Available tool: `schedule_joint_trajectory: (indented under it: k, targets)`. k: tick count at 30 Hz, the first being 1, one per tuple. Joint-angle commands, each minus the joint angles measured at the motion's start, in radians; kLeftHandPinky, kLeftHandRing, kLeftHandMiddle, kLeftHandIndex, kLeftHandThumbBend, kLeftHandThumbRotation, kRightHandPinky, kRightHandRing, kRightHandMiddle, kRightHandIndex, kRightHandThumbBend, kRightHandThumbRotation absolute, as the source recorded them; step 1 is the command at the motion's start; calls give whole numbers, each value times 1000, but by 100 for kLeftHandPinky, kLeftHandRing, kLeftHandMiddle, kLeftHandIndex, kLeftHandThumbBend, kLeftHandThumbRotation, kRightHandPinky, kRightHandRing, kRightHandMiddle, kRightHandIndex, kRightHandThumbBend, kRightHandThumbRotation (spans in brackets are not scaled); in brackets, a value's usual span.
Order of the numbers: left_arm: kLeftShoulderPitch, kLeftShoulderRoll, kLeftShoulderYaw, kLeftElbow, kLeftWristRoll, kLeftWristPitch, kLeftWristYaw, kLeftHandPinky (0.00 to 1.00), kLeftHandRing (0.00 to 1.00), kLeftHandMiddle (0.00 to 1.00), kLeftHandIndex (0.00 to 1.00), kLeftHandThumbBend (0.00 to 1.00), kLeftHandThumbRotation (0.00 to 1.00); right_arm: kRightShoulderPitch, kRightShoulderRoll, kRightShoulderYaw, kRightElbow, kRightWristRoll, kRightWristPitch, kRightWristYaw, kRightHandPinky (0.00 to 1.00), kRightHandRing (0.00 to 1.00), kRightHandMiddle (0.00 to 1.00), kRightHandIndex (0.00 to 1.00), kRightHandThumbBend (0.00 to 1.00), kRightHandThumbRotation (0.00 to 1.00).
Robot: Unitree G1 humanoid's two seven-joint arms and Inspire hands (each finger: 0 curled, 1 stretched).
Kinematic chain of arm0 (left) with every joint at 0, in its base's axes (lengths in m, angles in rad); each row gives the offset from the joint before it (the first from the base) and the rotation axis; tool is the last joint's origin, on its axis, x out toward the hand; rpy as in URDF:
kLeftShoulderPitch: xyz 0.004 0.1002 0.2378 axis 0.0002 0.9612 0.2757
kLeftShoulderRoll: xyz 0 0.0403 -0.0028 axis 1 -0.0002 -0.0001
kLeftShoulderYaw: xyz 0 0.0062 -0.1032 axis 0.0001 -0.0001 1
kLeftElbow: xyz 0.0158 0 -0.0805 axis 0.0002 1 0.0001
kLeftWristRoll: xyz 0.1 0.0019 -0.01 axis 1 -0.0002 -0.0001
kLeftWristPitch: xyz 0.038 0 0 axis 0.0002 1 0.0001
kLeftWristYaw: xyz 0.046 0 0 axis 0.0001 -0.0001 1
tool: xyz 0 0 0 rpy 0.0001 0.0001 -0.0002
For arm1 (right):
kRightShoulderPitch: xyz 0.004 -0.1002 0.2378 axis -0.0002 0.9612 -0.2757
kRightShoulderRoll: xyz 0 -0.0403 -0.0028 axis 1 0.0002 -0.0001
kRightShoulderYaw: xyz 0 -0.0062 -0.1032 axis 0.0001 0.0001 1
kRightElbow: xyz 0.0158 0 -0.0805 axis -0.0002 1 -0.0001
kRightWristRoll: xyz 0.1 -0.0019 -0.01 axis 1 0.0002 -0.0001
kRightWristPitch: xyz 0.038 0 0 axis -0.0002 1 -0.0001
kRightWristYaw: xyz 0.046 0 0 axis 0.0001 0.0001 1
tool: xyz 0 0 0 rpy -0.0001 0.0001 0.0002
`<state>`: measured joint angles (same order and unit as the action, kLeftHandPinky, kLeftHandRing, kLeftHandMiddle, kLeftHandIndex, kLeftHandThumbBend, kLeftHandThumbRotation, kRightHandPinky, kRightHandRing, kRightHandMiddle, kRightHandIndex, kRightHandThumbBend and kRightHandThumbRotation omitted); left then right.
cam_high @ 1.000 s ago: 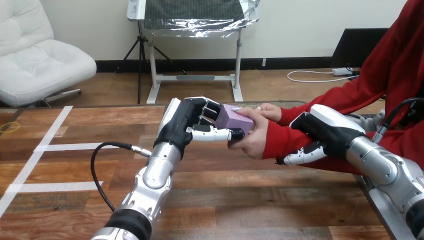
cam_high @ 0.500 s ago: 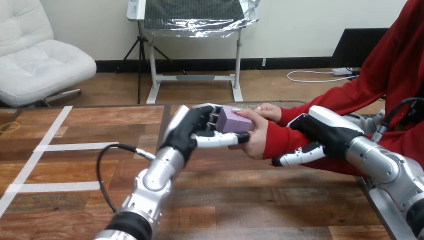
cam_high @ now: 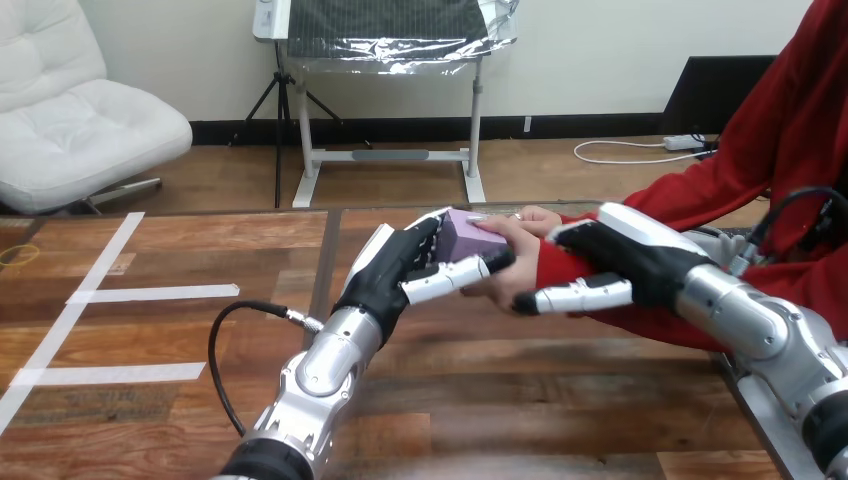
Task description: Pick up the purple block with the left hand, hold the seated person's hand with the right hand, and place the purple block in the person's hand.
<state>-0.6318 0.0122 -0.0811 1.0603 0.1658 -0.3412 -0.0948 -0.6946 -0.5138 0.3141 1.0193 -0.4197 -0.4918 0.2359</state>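
Over the wooden table [cam_high: 150,330], the fingers [cam_high: 425,245] and thumb of the left hand [cam_high: 390,275] are opening to let go of the purple block [cam_high: 468,236]. The block already rests in the person's hand [cam_high: 515,270], so pick-up and delivery look done and only the release seems left to finish. The right hand [cam_high: 625,255] lies on the person's red-sleeved wrist [cam_high: 548,268] just beside; whether it closes round that wrist I cannot tell.

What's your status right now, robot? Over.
Left hand opening to let go of the block, block in the person's hand. Right hand over the person's sleeve, grip unclear. Nothing in the way.
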Motion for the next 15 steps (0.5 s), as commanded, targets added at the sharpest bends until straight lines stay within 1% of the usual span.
schedule_joint_trajectory:
  k: [1,8,11,15]
  targets:
    - [-8,29,7,-70,-5,-45,10,99,96,92,90,98,98,-42,3,-36,-71,34,-32,4,63,72,77,78,99,100]
    - [15,40,5,-98,3,-60,26,100,96,91,90,100,100,-27,-5,-37,-95,44,-34,21,66,75,79,80,100,100]
    - [27,46,6,-109,1,-67,28,100,96,91,89,100,100,-17,-6,-45,-106,67,-35,51,67,76,80,81,100,100]
    - [38,53,8,-120,-3,-74,24,100,96,91,89,100,100,-7,-9,-50,-126,85,-25,85,67,77,81,82,100,100]
